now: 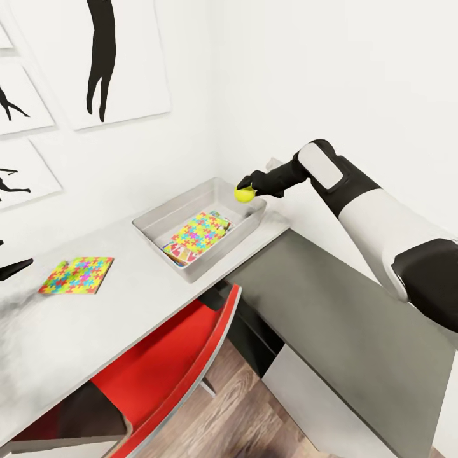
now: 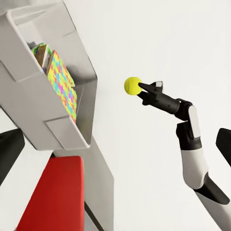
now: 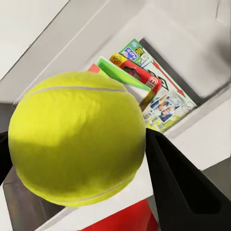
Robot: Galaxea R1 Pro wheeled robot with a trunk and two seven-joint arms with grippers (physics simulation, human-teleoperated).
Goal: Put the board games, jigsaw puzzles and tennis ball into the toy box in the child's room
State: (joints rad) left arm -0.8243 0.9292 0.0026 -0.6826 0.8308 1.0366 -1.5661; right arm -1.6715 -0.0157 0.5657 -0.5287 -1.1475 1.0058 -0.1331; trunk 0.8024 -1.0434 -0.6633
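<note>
A small, round, yellow-green tennis ball (image 1: 244, 193) with a pale curved seam is held in the air above the far right corner of a shallow light grey rectangular toy box (image 1: 249, 224) with sloping sides. The ball looks light, springy and slightly fuzzy, so it probably grips well but would bounce and roll if dropped from height. A pinch across its widest part, as here, seems the surest hold.

The right hand (image 1: 252, 188), black with two fingers, is clamped around the ball, one finger on each side. In the right wrist view, the ball (image 3: 77, 137) sits close to the camera with a dark finger (image 3: 180, 180) pressed against its side. The left wrist view shows the same hand (image 2: 143, 89) gripping the ball (image 2: 132, 85) at its tips, held out beside the box (image 2: 72, 57).

Inside the box lies a thin flat jigsaw puzzle (image 1: 200, 231) patterned in yellow, pink, blue and orange pieces, resting on colourful flat card board game boxes (image 3: 147, 84). A second, matching jigsaw puzzle (image 1: 77, 274) lies flat on the long pale grey-white counter (image 1: 140, 286), well apart from the box.

The white right arm (image 1: 381, 222) reaches in over a lower dark grey cabinet section (image 1: 337, 318). A red chair (image 1: 172, 375) is tucked under the counter. A dark shape at the head view's left edge may be the left hand; whether it is released or clenched cannot be told.
</note>
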